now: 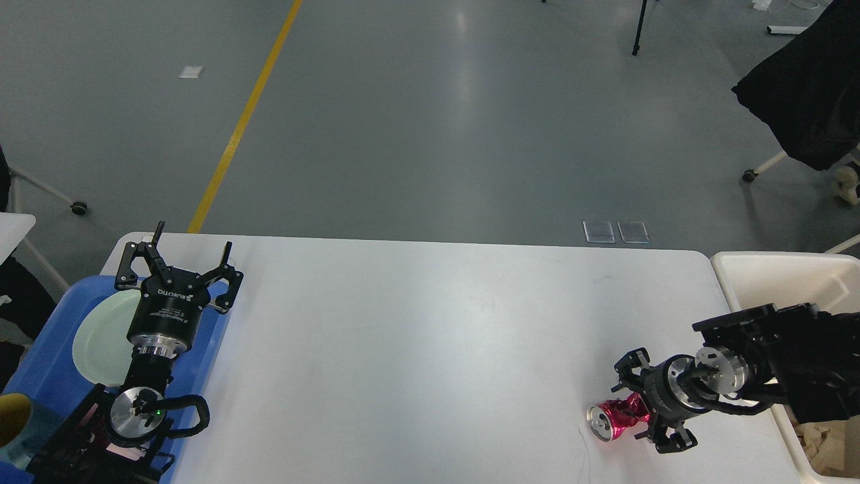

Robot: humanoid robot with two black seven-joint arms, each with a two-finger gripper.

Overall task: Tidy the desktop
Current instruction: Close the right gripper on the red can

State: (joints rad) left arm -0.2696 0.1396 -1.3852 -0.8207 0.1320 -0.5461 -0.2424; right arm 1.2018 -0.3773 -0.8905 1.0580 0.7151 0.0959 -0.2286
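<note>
**Inspector:** White laminate, rounded corners: the desktop [430, 336] fills the lower half of the head view, far wider than anything on it. Its middle is bare and smooth. What sits at the edges?

**Assistant:** On the left, a blue tray [47, 376] overlaps the table's near left corner, with a pale green plate [101, 343] lying flat in it. On the right, a cream bin [772, 279] stands just beside the table's right edge, with crumpled paper [823, 440] showing in its near corner.

**Inspector:** Arms?

**Assistant:** Both black. The left arm comes up over the tray. The left gripper [188, 259] is above the tray's far end, fingers spread wide apart, nothing between them. The right arm enters from the right, across the bin's near wall.

**Inspector:** State of the right gripper [635, 413]?

**Assistant:** It points down, low over the table near the right front corner. Its fingers stand on either side of the rear part of a crushed red can [615, 418]. Whether they press the can or only bracket it, I cannot tell; the fingers are small and dark against it.

**Inspector:** The can itself?

**Assistant:** Lying on its side on the desktop, silver end facing the camera's left, body dented and pinched towards the gripper.
</note>
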